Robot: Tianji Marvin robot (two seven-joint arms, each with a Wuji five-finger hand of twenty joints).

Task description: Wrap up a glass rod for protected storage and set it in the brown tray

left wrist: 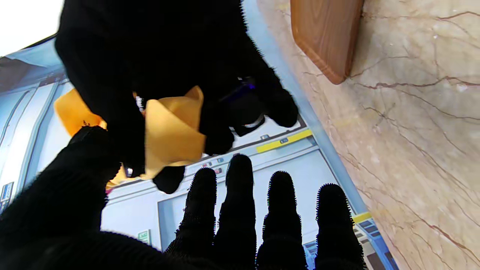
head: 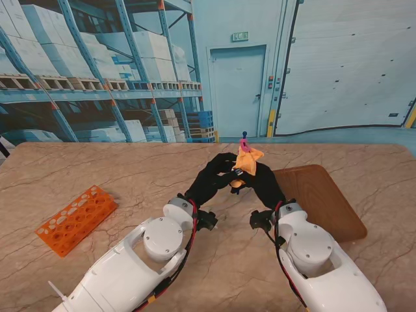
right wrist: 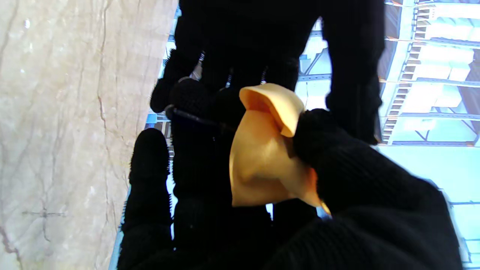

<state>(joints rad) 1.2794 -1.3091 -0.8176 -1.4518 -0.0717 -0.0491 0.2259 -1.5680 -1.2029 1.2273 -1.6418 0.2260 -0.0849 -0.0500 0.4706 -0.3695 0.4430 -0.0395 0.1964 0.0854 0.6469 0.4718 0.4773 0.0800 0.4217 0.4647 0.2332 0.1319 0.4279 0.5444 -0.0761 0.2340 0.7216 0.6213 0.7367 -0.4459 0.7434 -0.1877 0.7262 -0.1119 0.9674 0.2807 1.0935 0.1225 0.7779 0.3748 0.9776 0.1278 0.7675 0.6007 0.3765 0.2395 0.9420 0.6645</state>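
1. My left hand [head: 213, 174] and right hand [head: 260, 182] meet above the middle of the tabletop [head: 130, 169], both raised clear of it.
2. Only my right hand is closed on the orange wrap [head: 248, 158], pinched between thumb and fingers.
3. The glass rod [head: 244, 138] stands upright inside the wrap; both its blue ends show.
4. The brown tray [head: 322, 198] lies on my right, just beside my right hand.
5. An orange rack [head: 75, 220] lies well apart on my left.

Glass rod [head: 244, 138]: thin, upright, both ends showing at frame centre, middle bundled in crumpled orange wrap [head: 247, 158], lifted off table. Brown tray [head: 322, 201]: flat wooden board, right of centre, lying on marble.
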